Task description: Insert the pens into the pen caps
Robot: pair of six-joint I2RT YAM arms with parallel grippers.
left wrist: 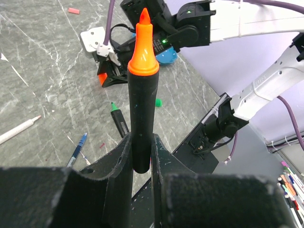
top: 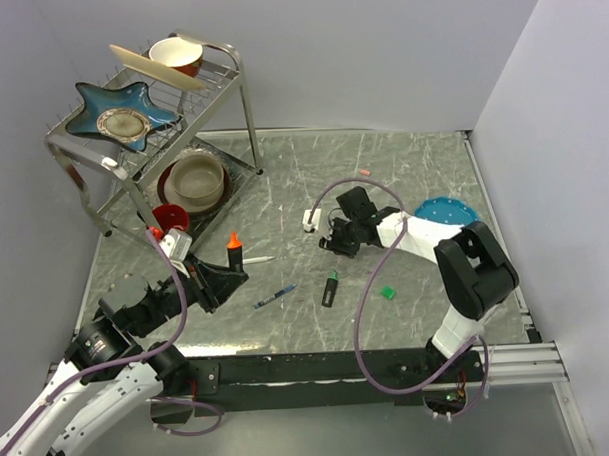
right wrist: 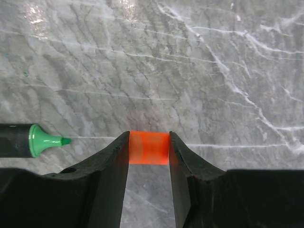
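Observation:
My left gripper (top: pixel 224 278) is shut on a stubby black highlighter with a bare orange tip (top: pixel 234 250) and holds it pointing up; in the left wrist view the highlighter (left wrist: pixel 142 104) stands between the jaws of my left gripper (left wrist: pixel 141 154). My right gripper (top: pixel 335 244) is shut on the orange cap (right wrist: pixel 148 148) just above the table. A black highlighter with a green tip (top: pixel 330 289) lies nearby, and also shows in the right wrist view (right wrist: pixel 23 141). The blue ballpoint (top: pixel 275 296), white stick pen (top: pixel 257 260), green cap (top: pixel 387 292) and pink cap (top: pixel 364 172) lie loose.
A metal dish rack (top: pixel 151 133) with bowls and plates stands at the back left. A blue plate (top: pixel 446 210) lies at the right, behind my right arm. The table's front edge runs along a black rail (top: pixel 319 368).

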